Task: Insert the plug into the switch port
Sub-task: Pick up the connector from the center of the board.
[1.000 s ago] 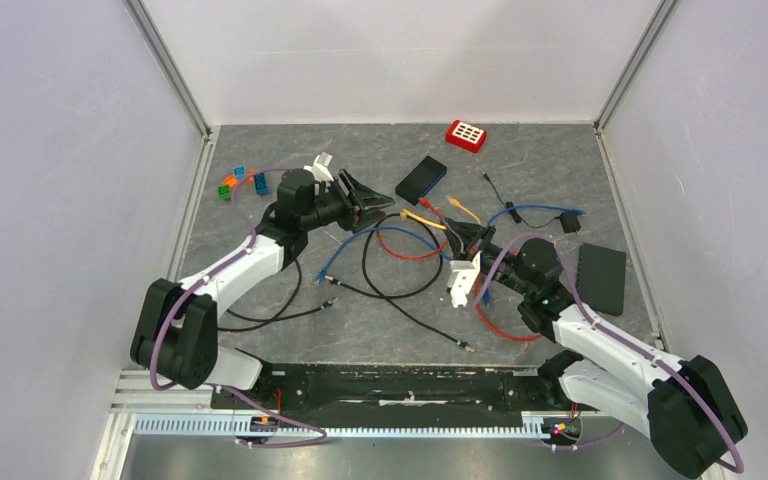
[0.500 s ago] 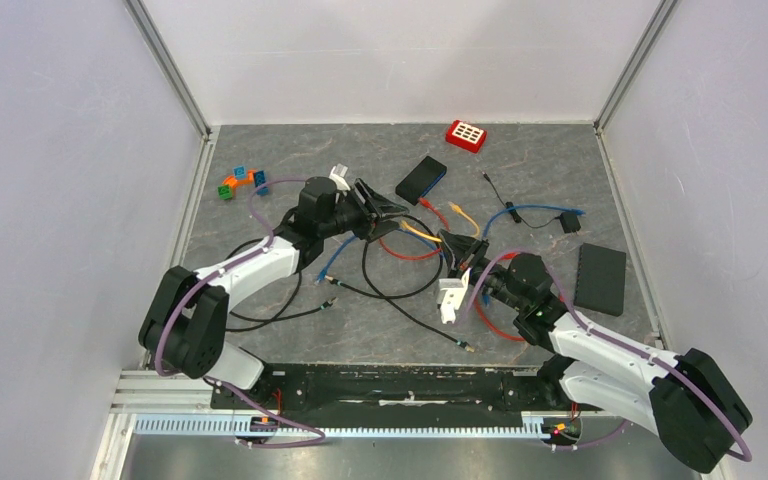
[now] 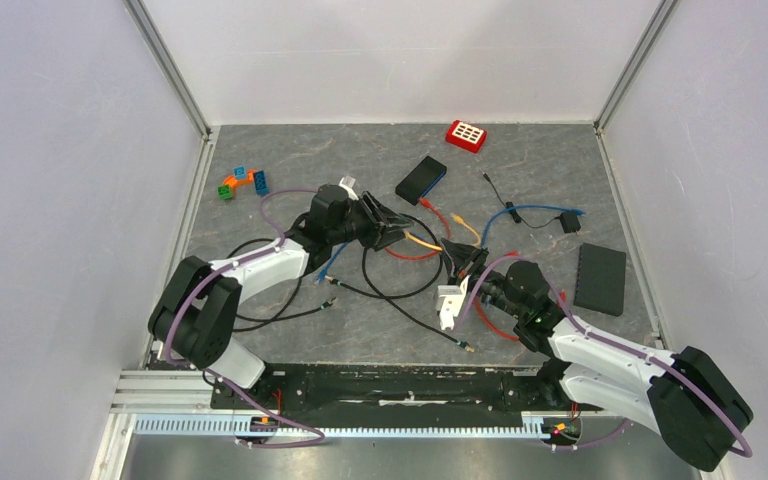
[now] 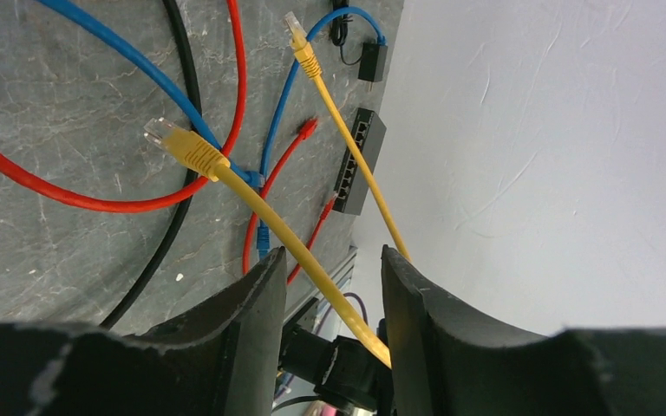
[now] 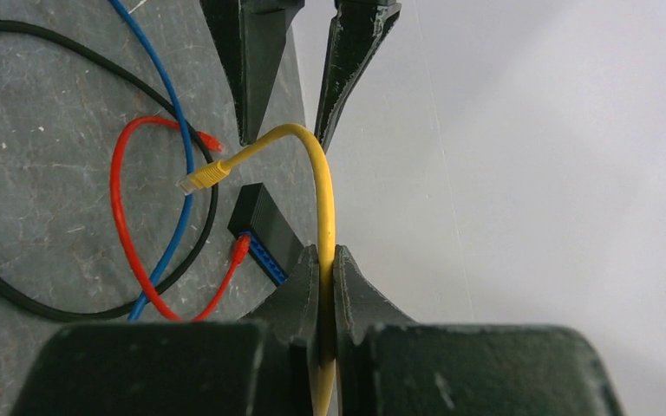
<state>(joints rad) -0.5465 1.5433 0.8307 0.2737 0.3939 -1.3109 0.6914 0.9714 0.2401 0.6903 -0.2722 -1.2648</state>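
Ideally, with the right gripper (image 5: pixel 327 253) pinched on the yellow cable (image 5: pixel 324 191), the left gripper (image 4: pixel 333 260), fingers apart astride it, should close just behind the plug (image 4: pixel 178 143).

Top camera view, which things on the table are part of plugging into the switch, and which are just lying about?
In the job: yellow cable, its plug, right tool gripping it, open left tool around it, black switch.
Lying about: red block, coloured bricks, red cable, blue cable, black cable, blue-edged box.
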